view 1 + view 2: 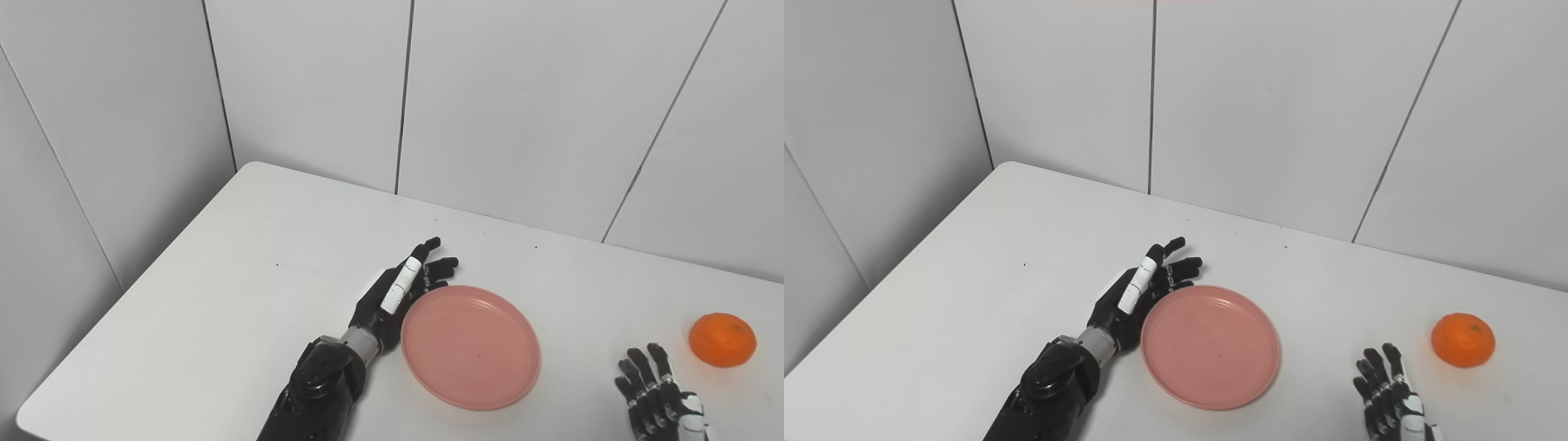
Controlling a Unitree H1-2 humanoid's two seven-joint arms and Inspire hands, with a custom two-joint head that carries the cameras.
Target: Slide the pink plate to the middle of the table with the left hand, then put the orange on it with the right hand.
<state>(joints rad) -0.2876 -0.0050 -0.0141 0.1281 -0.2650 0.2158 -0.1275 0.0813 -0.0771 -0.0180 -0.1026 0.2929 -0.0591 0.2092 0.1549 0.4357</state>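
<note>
A round pink plate [470, 346] lies flat on the white table [233, 288], with nothing on it. My left hand [398, 293] rests against the plate's left rim, fingers stretched out and apart, holding nothing. An orange [721, 340] sits on the table at the far right. My right hand [655, 392] is low at the bottom right, fingers spread and pointing away, a short way left of and nearer than the orange, not touching it. The same orange [1463, 340] and plate [1211, 346] show in the right eye view.
White wall panels [502, 104] stand close behind the table's far edge and along its left side. The table's rounded near-left corner [27, 416] is in view.
</note>
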